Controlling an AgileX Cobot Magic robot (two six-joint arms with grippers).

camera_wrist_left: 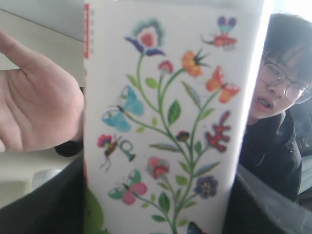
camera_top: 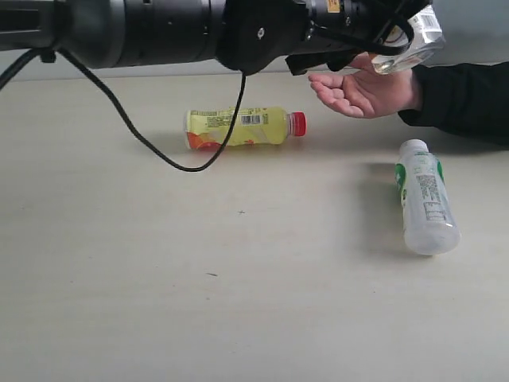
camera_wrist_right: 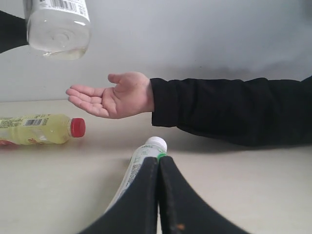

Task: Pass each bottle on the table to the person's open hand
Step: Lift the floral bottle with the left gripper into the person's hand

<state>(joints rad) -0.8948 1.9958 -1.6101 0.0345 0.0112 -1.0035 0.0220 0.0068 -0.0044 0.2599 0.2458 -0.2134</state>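
Note:
My left gripper (camera_top: 395,38) is shut on the clear bottle with the white floral label (camera_top: 413,36), holding it in the air just above the person's open hand (camera_top: 358,91). Its label (camera_wrist_left: 170,122) fills the left wrist view, and the palm (camera_wrist_left: 34,112) lies beside it. The yellow bottle with a red cap (camera_top: 242,127) lies on its side on the table (camera_top: 238,302). To the right lies the milky-white bottle with a green-white label (camera_top: 425,199). My right gripper (camera_wrist_right: 158,163) is shut and empty, above the table in front of that bottle (camera_wrist_right: 141,163). The red-label bottle is out of view.
The left arm spans the top of the exterior view, and its black cable (camera_top: 143,143) droops down in front of the yellow bottle. The person's black sleeve (camera_top: 461,95) rests at the far right edge. Their face (camera_wrist_left: 280,83) shows behind the held bottle.

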